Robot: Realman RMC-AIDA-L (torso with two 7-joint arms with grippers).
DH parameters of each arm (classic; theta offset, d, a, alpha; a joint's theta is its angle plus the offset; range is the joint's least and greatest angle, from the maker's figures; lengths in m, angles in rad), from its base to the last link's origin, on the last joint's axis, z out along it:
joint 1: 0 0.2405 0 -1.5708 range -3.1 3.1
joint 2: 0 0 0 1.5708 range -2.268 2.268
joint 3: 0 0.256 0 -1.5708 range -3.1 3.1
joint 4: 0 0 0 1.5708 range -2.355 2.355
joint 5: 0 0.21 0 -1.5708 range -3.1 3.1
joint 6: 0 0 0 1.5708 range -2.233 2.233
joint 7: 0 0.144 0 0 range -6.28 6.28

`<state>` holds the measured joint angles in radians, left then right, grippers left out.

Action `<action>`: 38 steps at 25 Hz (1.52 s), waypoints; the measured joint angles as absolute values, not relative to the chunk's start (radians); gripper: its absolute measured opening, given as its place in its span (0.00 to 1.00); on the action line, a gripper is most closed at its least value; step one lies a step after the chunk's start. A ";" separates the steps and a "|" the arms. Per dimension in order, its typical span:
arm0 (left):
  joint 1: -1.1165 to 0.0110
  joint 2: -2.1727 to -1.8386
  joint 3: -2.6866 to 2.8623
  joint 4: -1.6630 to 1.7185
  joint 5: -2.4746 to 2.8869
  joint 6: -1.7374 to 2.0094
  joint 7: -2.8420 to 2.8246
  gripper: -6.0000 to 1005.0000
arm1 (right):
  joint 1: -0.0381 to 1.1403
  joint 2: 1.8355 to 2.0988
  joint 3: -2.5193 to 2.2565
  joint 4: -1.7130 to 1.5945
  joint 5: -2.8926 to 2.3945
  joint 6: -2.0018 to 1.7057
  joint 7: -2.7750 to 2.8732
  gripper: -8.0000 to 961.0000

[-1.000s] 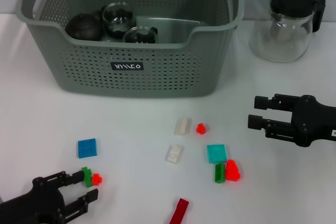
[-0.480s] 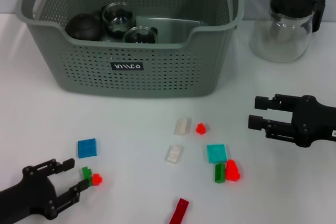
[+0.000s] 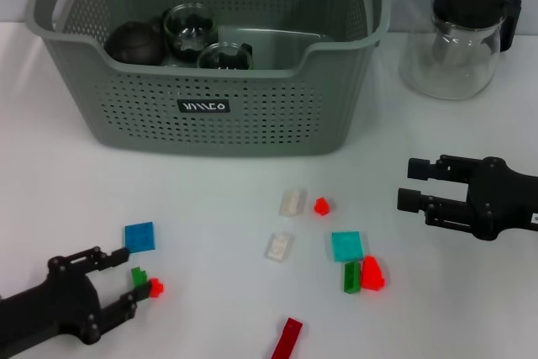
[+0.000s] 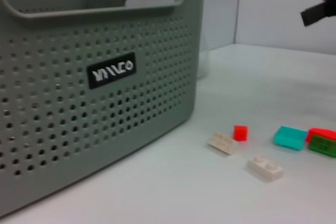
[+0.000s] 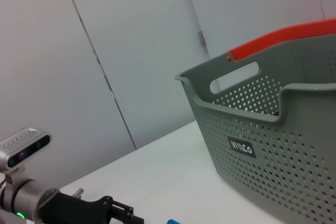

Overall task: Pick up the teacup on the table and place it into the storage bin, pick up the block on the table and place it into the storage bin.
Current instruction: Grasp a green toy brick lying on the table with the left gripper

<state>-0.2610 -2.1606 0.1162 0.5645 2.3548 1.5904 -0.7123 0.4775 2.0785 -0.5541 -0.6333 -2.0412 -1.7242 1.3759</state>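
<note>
The grey-green storage bin (image 3: pixel 269 119) stands at the back of the table, with two glass cups (image 3: pixel 190 28) and a dark round pot (image 3: pixel 134 42) inside it. No teacup shows on the table itself. Several small blocks lie in front of the bin. A joined green-and-red block (image 3: pixel 145 282) sits just off the tips of my left gripper (image 3: pixel 128 277), which is open low on the near left. My right gripper (image 3: pixel 412 184) hangs open and empty at the right, pointing toward the blocks.
A blue block (image 3: pixel 139 236), two white blocks (image 3: pixel 292 202), a small red block (image 3: pixel 321 206), a teal block (image 3: pixel 346 245), a green and red pair (image 3: pixel 361 275) and a dark red bar (image 3: pixel 287 338) lie scattered. A glass jug (image 3: pixel 458 39) stands at the back right.
My left gripper edged slightly forward and swung its fingers up toward the blue block. The green-and-red block stayed put. The right gripper barely shifted.
</note>
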 joint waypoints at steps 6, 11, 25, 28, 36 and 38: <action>-0.270 -2.163 0.137 0.549 2.359 1.585 -0.710 0.55 | 0.478 2.079 -0.554 -0.634 -2.043 -1.724 1.376 0.67; -0.272 -2.163 0.137 0.548 2.380 1.575 -0.712 0.55 | 0.478 2.079 -0.554 -0.634 -2.045 -1.724 1.376 0.67; -0.257 -2.163 0.126 0.549 2.380 1.587 -0.712 0.55 | 0.476 2.079 -0.554 -0.634 -2.043 -1.724 1.376 0.67; -0.256 -2.163 0.125 0.549 2.377 1.589 -0.712 0.55 | 0.478 2.079 -0.554 -0.634 -2.043 -1.724 1.376 0.67; -0.263 -2.163 0.110 0.549 2.376 1.585 -0.709 0.55 | 0.477 2.079 -0.554 -0.634 -2.042 -1.724 1.376 0.67; -0.267 -2.163 0.112 0.549 2.377 1.582 -0.709 0.55 | 0.477 2.079 -0.554 -0.634 -2.042 -1.724 1.376 0.67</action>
